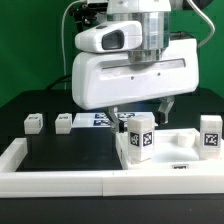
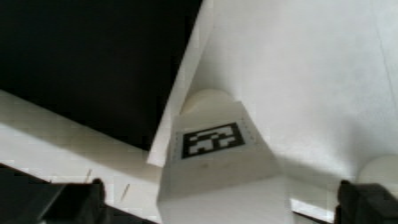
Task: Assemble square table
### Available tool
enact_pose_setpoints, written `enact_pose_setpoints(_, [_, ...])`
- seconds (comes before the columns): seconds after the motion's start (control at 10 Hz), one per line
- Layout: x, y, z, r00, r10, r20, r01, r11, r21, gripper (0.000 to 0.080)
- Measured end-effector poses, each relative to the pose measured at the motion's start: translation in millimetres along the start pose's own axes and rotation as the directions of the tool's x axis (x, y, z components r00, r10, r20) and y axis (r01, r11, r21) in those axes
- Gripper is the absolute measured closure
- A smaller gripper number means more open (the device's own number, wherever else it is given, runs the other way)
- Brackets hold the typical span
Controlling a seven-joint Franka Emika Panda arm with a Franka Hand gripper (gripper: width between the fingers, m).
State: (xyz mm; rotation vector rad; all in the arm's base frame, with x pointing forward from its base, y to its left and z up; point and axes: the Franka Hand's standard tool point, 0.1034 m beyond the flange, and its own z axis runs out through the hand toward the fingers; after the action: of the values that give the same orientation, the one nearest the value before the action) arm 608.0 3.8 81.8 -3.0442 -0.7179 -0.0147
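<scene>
Four legs [image 1: 140, 138], one square slab [image 1: 172, 148] — and one gripper [image 1: 142, 110], its jaws spread wide.

Exterior view: slightly above the bench [image 1: 60, 150], facing the arm [image 1: 125, 60], at middle distance.
Wrist view: very near, looking down on one tagged leg [image 2: 214, 150].
Shared: this tagged leg [image 1: 140, 138].

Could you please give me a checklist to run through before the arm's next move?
1. Pincer open: ok.
2. Nothing gripped: ok.
3. Tagged part centred between the fingers: ok in the wrist view.
4. Loose legs on the exterior view's left, apart from each other: ok.
5. Upright legs fixed firmly to the slab: cannot tell.
</scene>
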Motion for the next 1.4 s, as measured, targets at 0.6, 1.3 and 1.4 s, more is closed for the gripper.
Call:
enact_pose_setpoints(0.6, [-0.3, 0.5, 0.0, 0.999, 0.033, 0.000, -0.033, 0.999, 0.000, 0.0509])
enact_pose_setpoints(1.3, [0.6, -1.8, 1.3, 0.840, 0.542, -0.018, -0.542, 0.840, 0.004, 0.0508])
enact_pose_setpoints(1.4, [1.2, -2.3, 1.6, 0.772, 0.635, -0.025, -0.635, 0.772, 0.010, 0.0508])
